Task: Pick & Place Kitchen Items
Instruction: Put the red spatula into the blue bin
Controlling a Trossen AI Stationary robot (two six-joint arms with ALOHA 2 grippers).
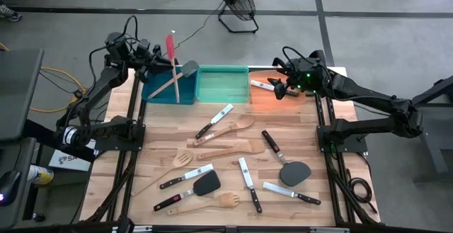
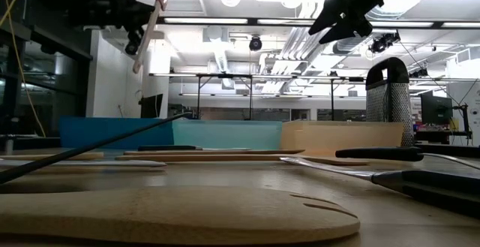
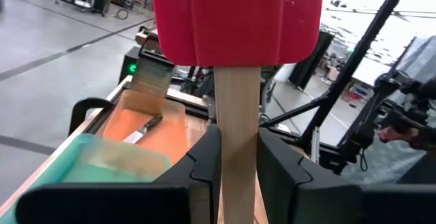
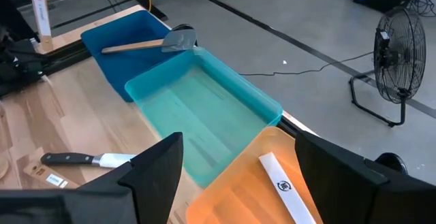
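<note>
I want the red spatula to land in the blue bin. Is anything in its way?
Nothing visible blocks it. The left gripper holds the red-headed spatula by its wooden handle over the blue bin. A gray-headed turner already leans in that bin, but there is open room beside it.

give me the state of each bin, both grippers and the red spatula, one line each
left gripper: shut on red spatula, raised over the blue bin
red spatula: held upright, head up
right gripper: open, empty, above the orange bin
blue bin: holds a grey-headed turner leaning on its rim
green bin: empty
orange bin: holds one knife
</note>
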